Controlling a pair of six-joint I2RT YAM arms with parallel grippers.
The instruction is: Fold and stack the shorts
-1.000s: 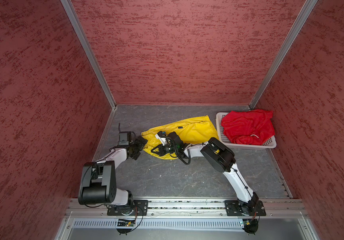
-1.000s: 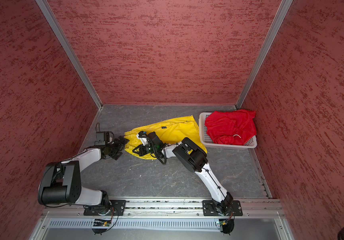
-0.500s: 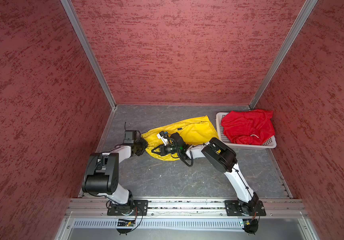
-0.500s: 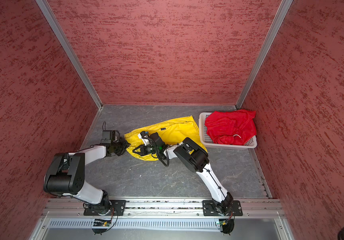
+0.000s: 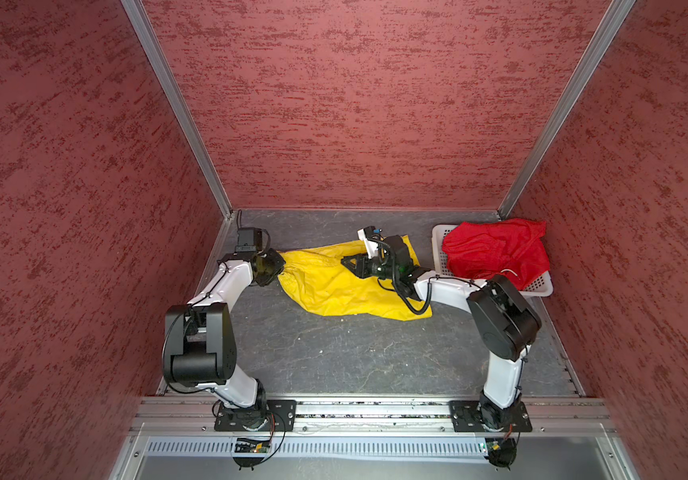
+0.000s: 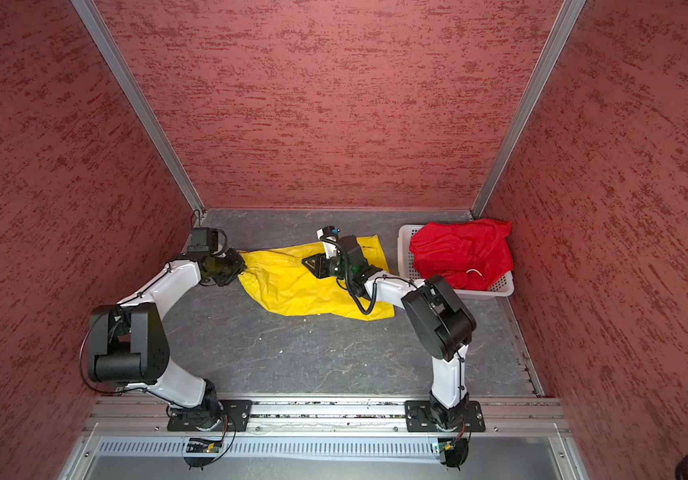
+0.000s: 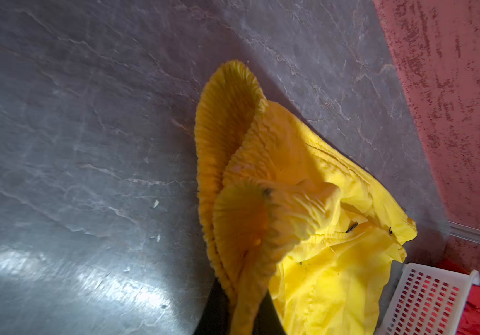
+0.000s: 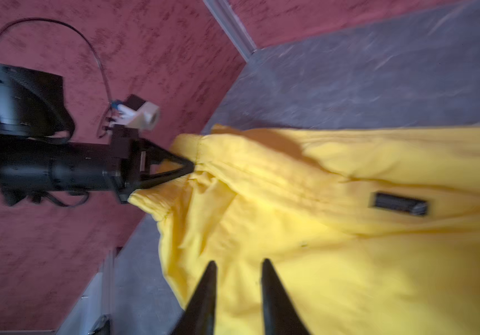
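Yellow shorts [image 5: 346, 286] lie spread on the grey, stone-veined tabletop [image 5: 334, 357] just beside the white basket [image 5: 437, 235]. Their thin, slightly glossy cloth runs away from it in a long wrinkled wedge.

At the end farthest from the basket I see the left gripper [image 5: 280, 271] clenched on the elastic waistband [image 7: 224, 130]. In the right wrist view its black tapered fingers [image 8: 172, 155] meet at a point with yellow cloth pinched there. In the left wrist view the ribbed band fans out in tight pleats from between them and stands up in a curved ridge.

The right gripper [image 5: 346, 262] hangs over the shorts at the part nearer the basket. From its own wrist camera I read its two narrow pointed fingers [image 8: 204, 295] as slightly parted. They grasp nothing, and smooth cloth shows through the gap, though that picture is somewhat blurred. A small black rectangular label [image 8: 398, 204] sits flat on the yellow fabric.

Red shorts [image 5: 496, 249] are heaped in the basket, crumpled and spilling over the rim on the side away from the yellow pair. A pale drawstring [image 5: 510, 272] curls out of the heap. The basket itself is rigid plastic, its wall pierced by a grid of small slots
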